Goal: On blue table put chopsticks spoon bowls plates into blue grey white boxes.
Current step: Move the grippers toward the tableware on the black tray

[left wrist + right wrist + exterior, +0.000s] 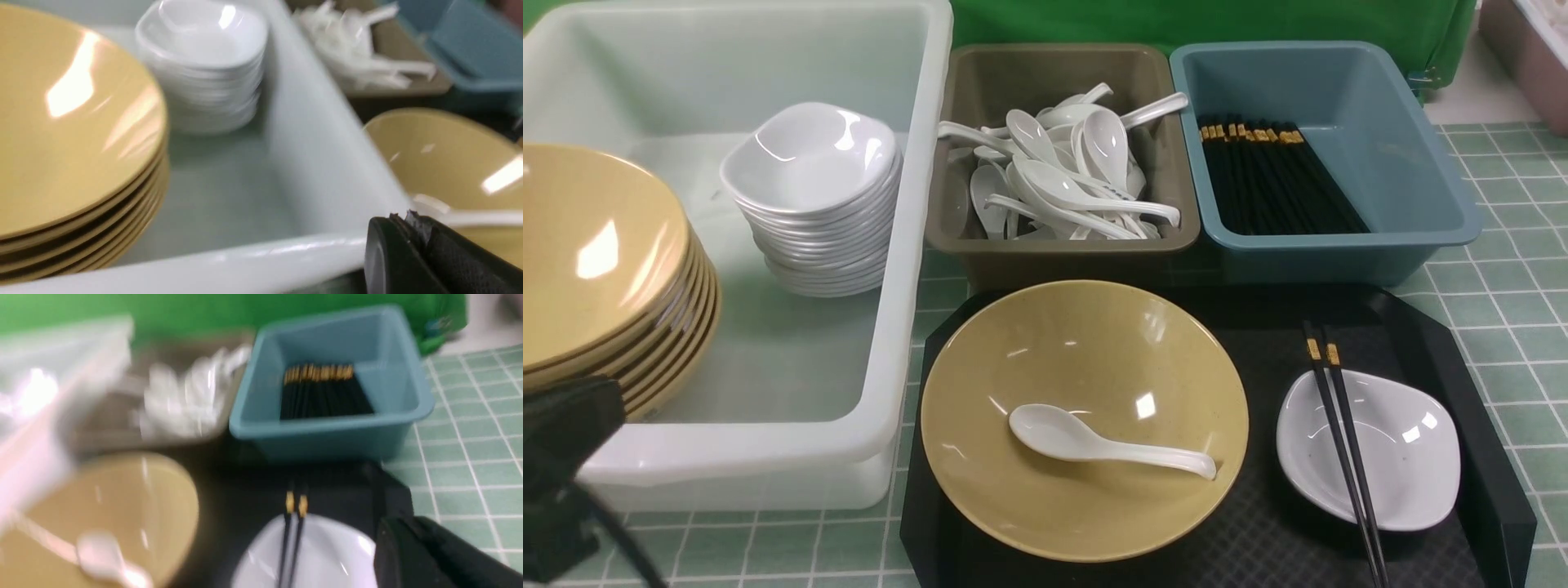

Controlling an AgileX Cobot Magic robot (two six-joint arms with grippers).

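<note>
On the black tray (1258,539) a wide yellow bowl (1094,359) holds a white spoon (1094,445). Beside it a small white bowl (1405,457) carries a pair of black chopsticks (1343,441) laid across it. My left gripper (402,218) is shut and empty, hovering by the near rim of the white box (245,261), close to the stacked yellow plates. My right gripper (402,526) is shut on nothing, high above the table. Only the left gripper's jaws show in the front view.
The white box (915,245) contains stacked yellow plates (596,261) and stacked white bowls (817,196). The grey box (1054,253) is piled with spoons, and the blue box (1347,253) has several chopsticks. A black part of my left arm (564,457) fills the near left corner.
</note>
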